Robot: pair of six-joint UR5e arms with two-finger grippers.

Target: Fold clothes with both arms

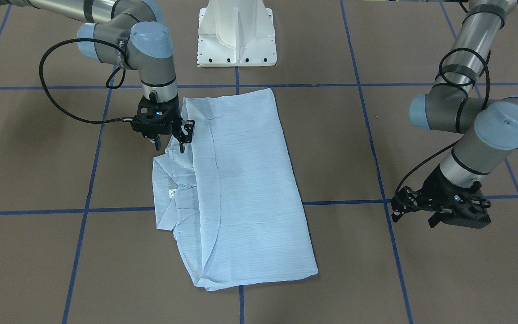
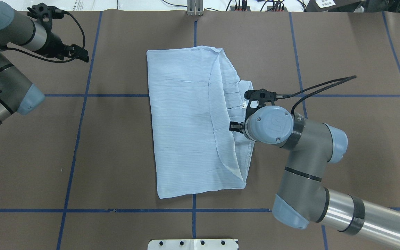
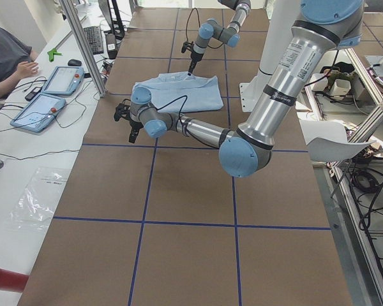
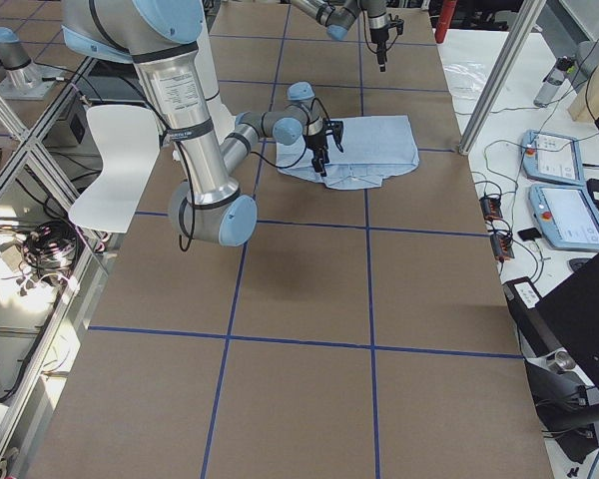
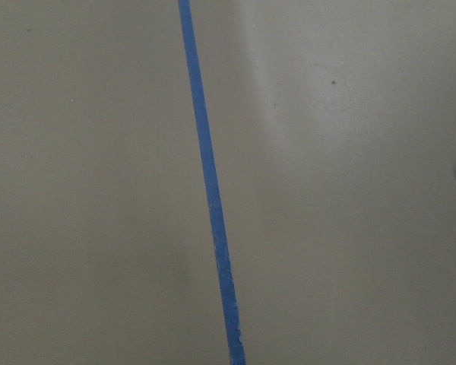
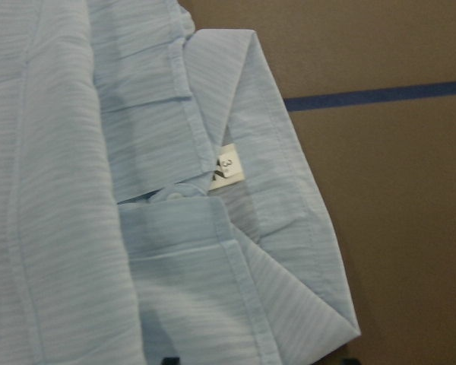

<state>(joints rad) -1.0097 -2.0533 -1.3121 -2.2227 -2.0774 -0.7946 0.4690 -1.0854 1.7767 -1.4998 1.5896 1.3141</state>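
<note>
**Shirt part-folded; right tool poised at the collar edge**

The shirt (image 1: 250, 180) lies flat in the middle of the surface (image 1: 421, 279) as a long rectangle. One layer is already turned over the body. Seen from overhead, a strip with the collar (image 6: 289, 190) and neck label (image 6: 228, 163) is left bare along its 3 o'clock side.

The right tool (image 1: 170, 143) hangs over that strip with its jaws spread and nothing between them. The left tool (image 1: 412, 219) is well apart, at about 10 o'clock from the shirt in the overhead view. It is over bare surface beside a blue tape line (image 5: 209, 182), and it is open.

The step in hand looks like lining up a grasp for a further fold. The next move probably calls for the right tool to come down and pinch the collar-side edge without catching the layer beneath. The left arm would likely need to come in to the far end, so that both lift the edge evenly.
</note>
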